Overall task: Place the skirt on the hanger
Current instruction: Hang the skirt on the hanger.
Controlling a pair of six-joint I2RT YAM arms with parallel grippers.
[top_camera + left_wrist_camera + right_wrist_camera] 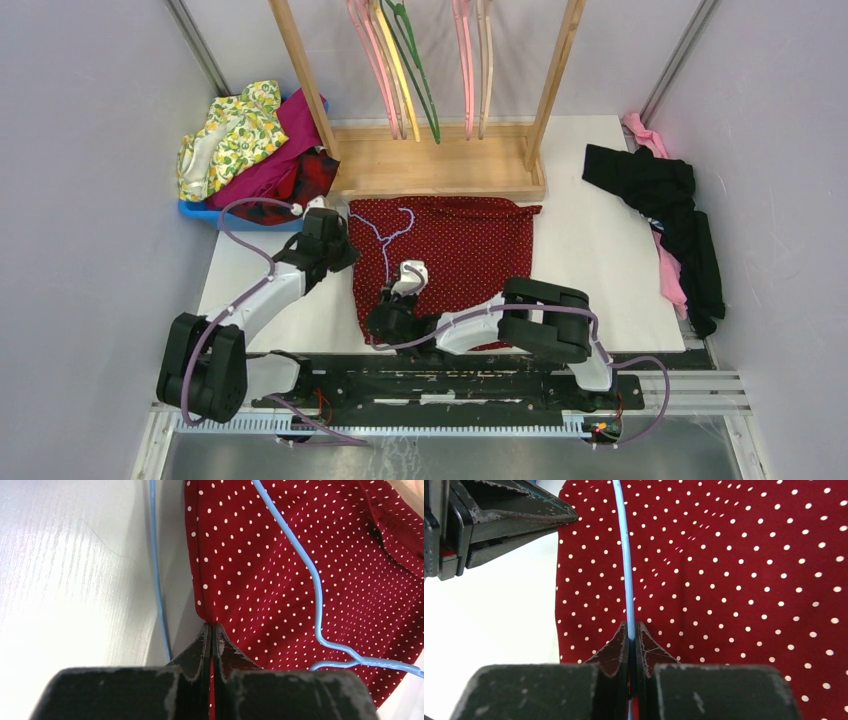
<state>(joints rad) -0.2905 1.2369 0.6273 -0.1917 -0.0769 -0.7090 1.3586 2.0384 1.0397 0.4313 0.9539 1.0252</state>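
The dark-red skirt [460, 250] with white dots lies flat on the white table, in front of the wooden rack. The thin lilac-blue hanger [386, 232] rests on its left part, hook toward the rack. My left gripper [348, 250] is at the skirt's left edge; in the left wrist view it [211, 626] is shut on the hem of the skirt [280, 580], with the hanger wire [306, 565] crossing the cloth. My right gripper [391, 296] is nearer the bases; in the right wrist view it [631, 626] is shut on the hanger wire [625, 555] over the skirt [724, 580].
A wooden rack [440, 168] with several pink, yellow and green hangers [400, 70] stands behind the skirt. A blue bin [200, 212] heaped with clothes sits at the back left. A black garment [665, 205] over pink cloth lies at the right table edge.
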